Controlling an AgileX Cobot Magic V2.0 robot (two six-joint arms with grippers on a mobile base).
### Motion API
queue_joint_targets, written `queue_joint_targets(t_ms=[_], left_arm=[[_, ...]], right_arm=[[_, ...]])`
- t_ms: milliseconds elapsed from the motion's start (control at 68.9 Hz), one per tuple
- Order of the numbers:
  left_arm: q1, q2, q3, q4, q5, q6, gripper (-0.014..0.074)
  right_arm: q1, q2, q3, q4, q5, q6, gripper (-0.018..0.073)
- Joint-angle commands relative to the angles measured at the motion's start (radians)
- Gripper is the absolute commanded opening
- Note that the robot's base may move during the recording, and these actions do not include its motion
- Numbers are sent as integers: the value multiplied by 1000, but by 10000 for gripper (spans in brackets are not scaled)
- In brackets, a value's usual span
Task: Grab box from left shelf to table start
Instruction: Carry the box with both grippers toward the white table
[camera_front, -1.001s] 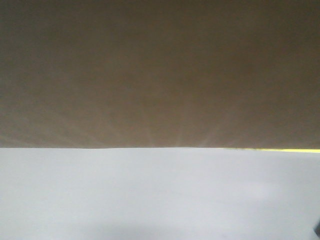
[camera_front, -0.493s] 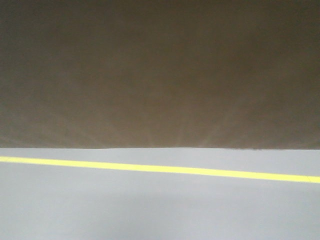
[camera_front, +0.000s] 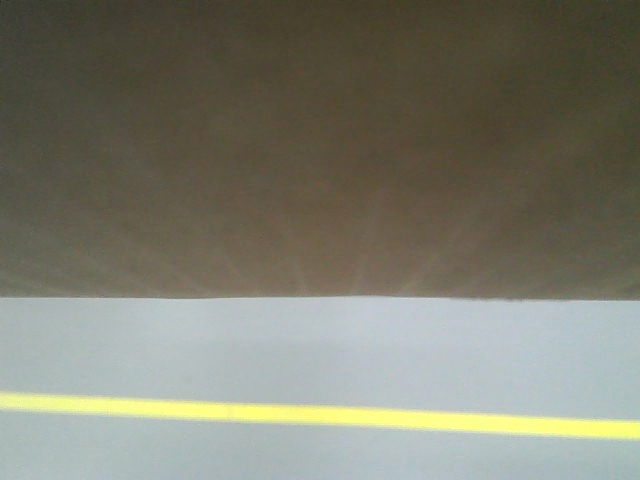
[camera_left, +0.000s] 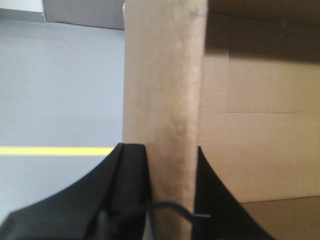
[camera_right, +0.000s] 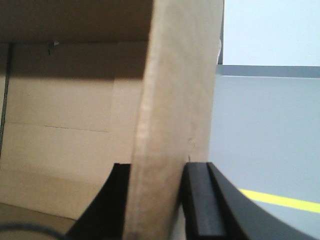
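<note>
Your left claw (camera_left: 167, 152) is clamped on an upright cardboard wall of the box (camera_front: 320, 150), with 1 black finger on the outer face and 1 inside. Your right claw (camera_right: 159, 167) pinches another wall the same way. The box sits between the 2 claws, close against the front camera. Its plain tan face fills the upper part of that view. Below its bottom edge lies grey floor (camera_front: 320, 345), crossed by 1 yellow line (camera_front: 320, 414).

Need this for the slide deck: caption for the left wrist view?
Left gripper clamped on a side wall of the open box, yellow floor line beyond.
</note>
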Motion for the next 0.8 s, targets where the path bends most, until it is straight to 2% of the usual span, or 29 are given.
queue_joint_targets(t_ms=[0,783], left_arm=[[-6,15,-39,-105,-104,-22,-92],[-6,15,-39,-106,-104,-22,-92]], right_arm=[[-3,18,-28,-9,-113,-8,49],[-3,18,-28,-9,-112,-8,49]])
